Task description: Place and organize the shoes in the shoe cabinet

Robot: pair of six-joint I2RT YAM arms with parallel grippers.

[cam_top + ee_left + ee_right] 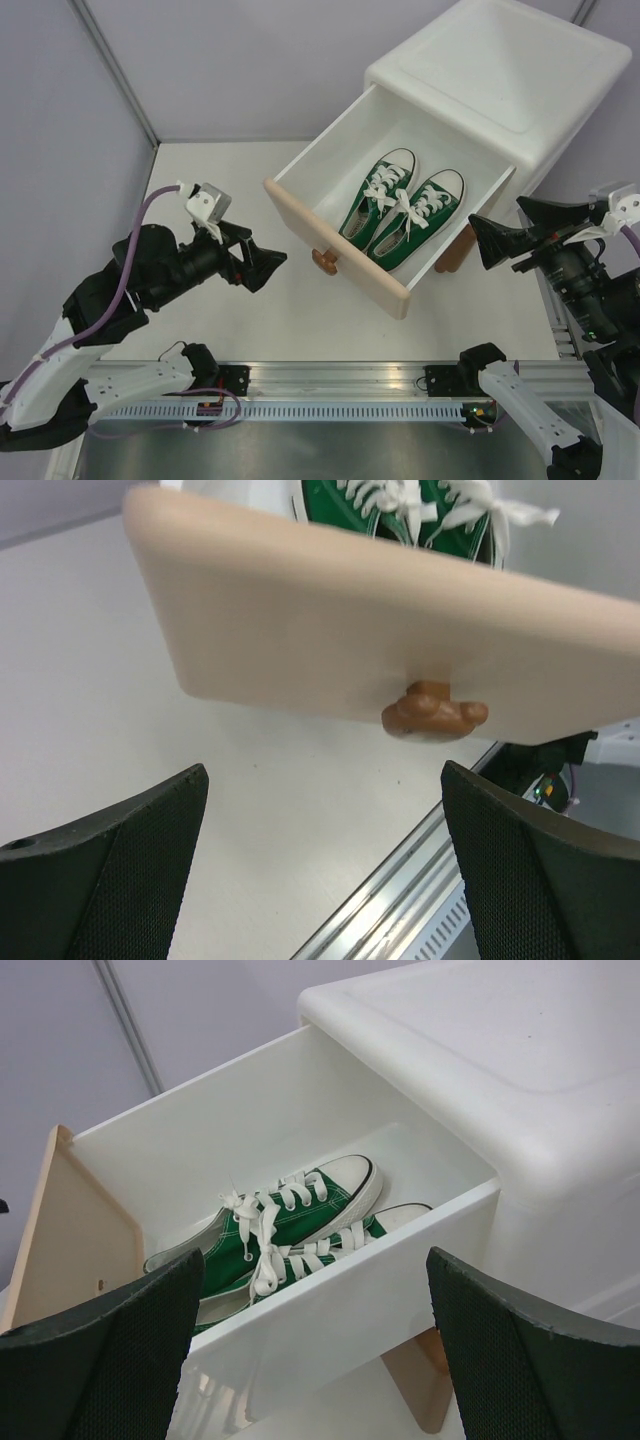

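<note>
The white shoe cabinet [500, 80] stands at the back right with its beige-fronted upper drawer [330, 245] pulled out. The green pair of sneakers [400, 210] lies side by side inside it, toes toward the cabinet; it also shows in the right wrist view [290, 1225]. The blue pair is out of view. My left gripper [262, 258] is open and empty, just left of the drawer front, facing its brown bear knob [433, 711]. My right gripper [487, 242] is open and empty beside the drawer's right wall [360, 1300].
A brown cabinet foot [452, 252] shows under the drawer's right side. The aluminium rail [330, 385] with both arm bases runs along the near table edge. Grey walls close the back and left.
</note>
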